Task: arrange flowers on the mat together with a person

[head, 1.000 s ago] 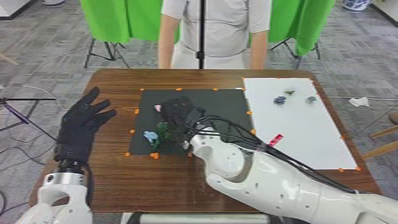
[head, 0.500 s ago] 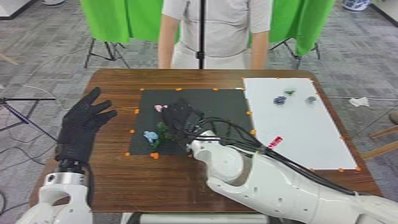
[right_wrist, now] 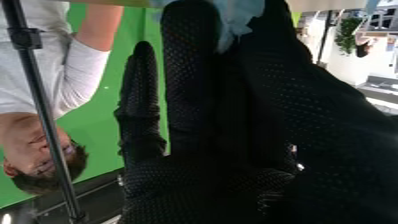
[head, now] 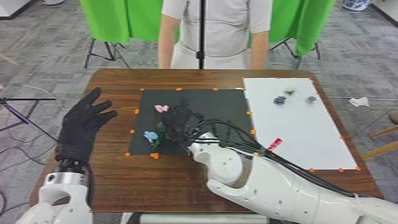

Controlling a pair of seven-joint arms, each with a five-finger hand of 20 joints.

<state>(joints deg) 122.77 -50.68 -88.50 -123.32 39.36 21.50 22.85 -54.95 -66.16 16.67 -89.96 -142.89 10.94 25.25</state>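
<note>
In the head view my right hand [head: 181,119] is low over the dark mat [head: 218,102], its fingers mostly straight. Just left of its fingertips lies a pink flower [head: 161,108]. A light blue flower [head: 150,135] with green leaves rests on the mat's left part, nearer the front; my hand covers part of the greenery. In the right wrist view, light blue petals [right_wrist: 238,17] show by the fingertips of my right hand [right_wrist: 200,185]; contact is unclear. My left hand [head: 82,125] is open at the table's left side, off the mat.
On the white mat [head: 298,132] at the right are a dark blue flower [head: 280,100], a greyish one [head: 311,99] and a small green and white piece [head: 290,92]. A red marker-like object [head: 275,143] is beside my right forearm's cables. A person stands across the table.
My right hand has shifted slightly right, away from the pink flower, which is now more exposed. The left hand and the light blue flower have stayed in place.
</note>
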